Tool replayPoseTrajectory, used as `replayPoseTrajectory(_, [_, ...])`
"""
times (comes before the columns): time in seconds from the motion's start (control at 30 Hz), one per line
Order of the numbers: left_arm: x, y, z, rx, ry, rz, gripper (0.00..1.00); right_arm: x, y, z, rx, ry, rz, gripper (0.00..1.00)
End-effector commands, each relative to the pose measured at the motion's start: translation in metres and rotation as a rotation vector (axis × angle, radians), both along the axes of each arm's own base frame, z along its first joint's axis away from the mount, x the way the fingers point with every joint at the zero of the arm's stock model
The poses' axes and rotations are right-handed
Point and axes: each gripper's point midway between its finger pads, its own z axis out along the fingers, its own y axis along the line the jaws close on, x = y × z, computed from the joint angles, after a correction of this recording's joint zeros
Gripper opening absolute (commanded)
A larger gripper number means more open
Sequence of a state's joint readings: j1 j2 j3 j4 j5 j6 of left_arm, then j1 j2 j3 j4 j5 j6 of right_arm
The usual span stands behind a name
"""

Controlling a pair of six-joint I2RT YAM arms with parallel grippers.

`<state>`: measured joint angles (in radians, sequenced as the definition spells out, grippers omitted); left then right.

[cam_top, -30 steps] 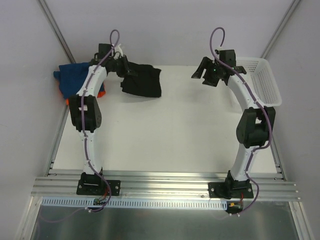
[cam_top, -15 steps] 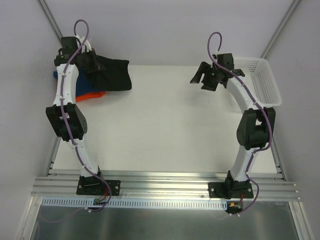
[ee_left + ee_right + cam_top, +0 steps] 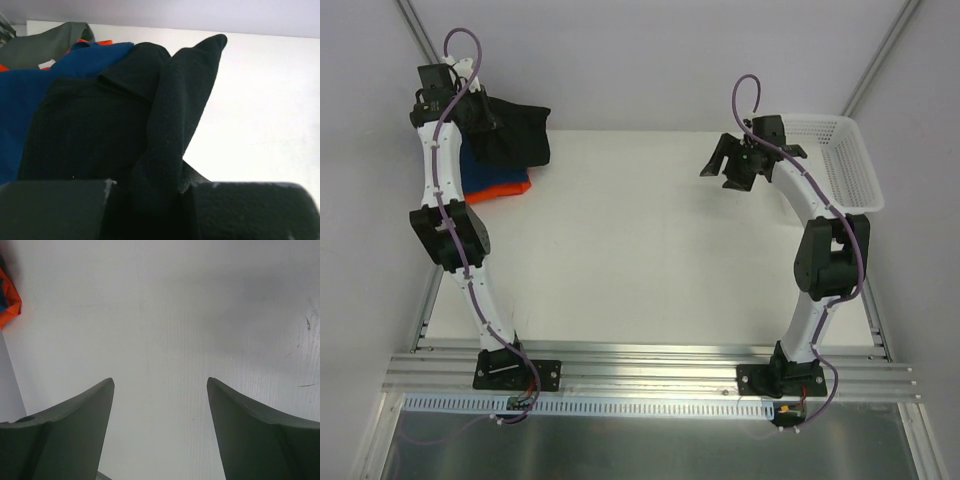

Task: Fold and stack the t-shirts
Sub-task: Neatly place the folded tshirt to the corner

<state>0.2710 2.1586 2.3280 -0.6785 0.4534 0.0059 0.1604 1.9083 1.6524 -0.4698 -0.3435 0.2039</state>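
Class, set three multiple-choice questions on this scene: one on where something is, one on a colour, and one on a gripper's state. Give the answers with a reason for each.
1. Where on the table does the basket stand?
A. far right corner
B. far left corner
C. near edge, between the arm bases

2. What colour is the shirt held by the left gripper?
A. orange
B. black
C. white

3. What is the state of the right gripper?
A. shut on cloth
B. shut on nothing
C. open, holding nothing

Answers:
1 A: the top view shows the basket at the far right corner.
2 B: the left wrist view shows black cloth pinched between the fingers.
3 C: the right wrist view shows the fingers wide apart over bare table.
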Motion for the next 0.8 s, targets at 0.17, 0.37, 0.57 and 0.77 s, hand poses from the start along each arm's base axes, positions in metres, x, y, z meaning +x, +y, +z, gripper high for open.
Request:
replayPoseTrajectory(0.17, [0.014,0.047,0.003,0.091,-0.046,0.109,0.0,-0.008,-0.007,0.037,-0.038,-0.109,0.007,0.79])
replayPoseTrajectory(0.37, [-0.004,0.091,0.021,0.109,-0.065,0.226,0.0,-0.006,0.005,0.037,-0.039,-0.119,0.029,0.8])
replayPoseTrajectory(0.57, [-0.024,0.126,0.035,0.138,-0.072,0.314,0.0,0.0,0.022,0.039,-0.018,-0.123,0.053,0.8])
replayPoseTrajectory(0.77, [-0.026,0.131,0.021,0.157,-0.033,0.354,0.0,-0.001,0.028,0.034,-0.009,-0.107,0.06,0.8])
